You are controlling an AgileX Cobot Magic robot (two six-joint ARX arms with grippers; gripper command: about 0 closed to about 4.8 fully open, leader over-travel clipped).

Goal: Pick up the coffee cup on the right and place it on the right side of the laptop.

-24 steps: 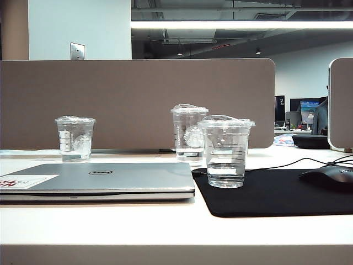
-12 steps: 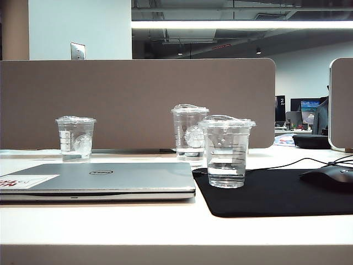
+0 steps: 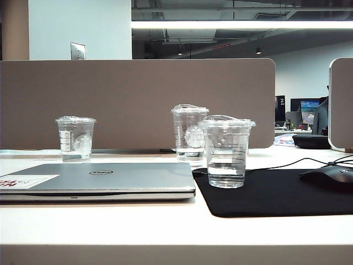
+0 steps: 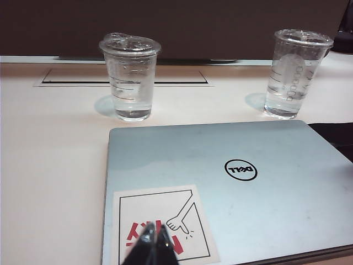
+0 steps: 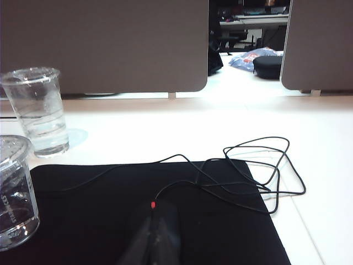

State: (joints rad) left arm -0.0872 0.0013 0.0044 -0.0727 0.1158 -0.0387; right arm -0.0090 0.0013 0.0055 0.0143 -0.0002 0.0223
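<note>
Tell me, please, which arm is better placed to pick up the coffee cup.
The right. The right gripper hovers shut over the black mat where the coffee cup stands; the left gripper is over the laptop.

An open-plan office is showing: grey desk dividers [image 3: 138, 102] are standing behind the counter [image 3: 165, 223], monitors [image 3: 309, 110] glowing beyond.

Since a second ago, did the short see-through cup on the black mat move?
No. The short clear plastic coffee cup with dark lines stands at the same spot on the black mouse mat, just right of the silver laptop's corner.
</note>
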